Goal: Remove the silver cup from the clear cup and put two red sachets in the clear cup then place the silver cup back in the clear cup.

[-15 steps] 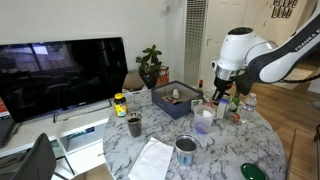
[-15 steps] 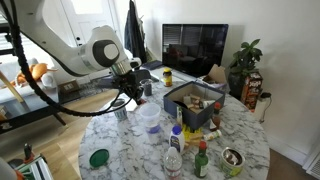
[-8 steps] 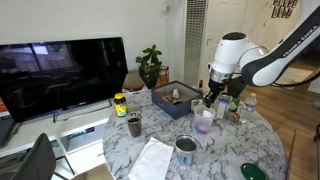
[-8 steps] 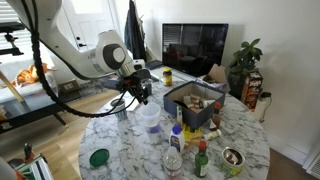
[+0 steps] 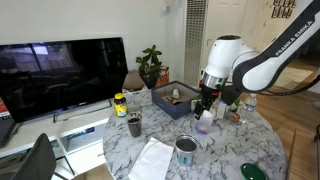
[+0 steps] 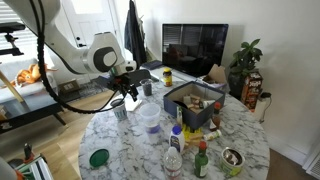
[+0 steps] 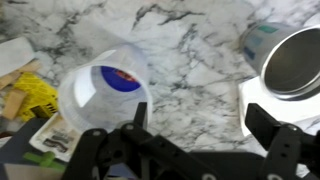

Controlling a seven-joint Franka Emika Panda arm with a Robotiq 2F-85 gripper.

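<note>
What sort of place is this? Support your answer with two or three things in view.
Most likely a home living room: a flat-screen TV, a potted plant beside it, and a round marble table cluttered with household bits.

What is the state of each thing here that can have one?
Claw: open, empty.
Clear cup: upright, contents unclear.
Silver cup: upright, outside the clear cup, apart from it.
Mug: upright.
TV: screen dark.

Home living room: television (image 5: 62, 75), houseplant (image 5: 150, 65).
</note>
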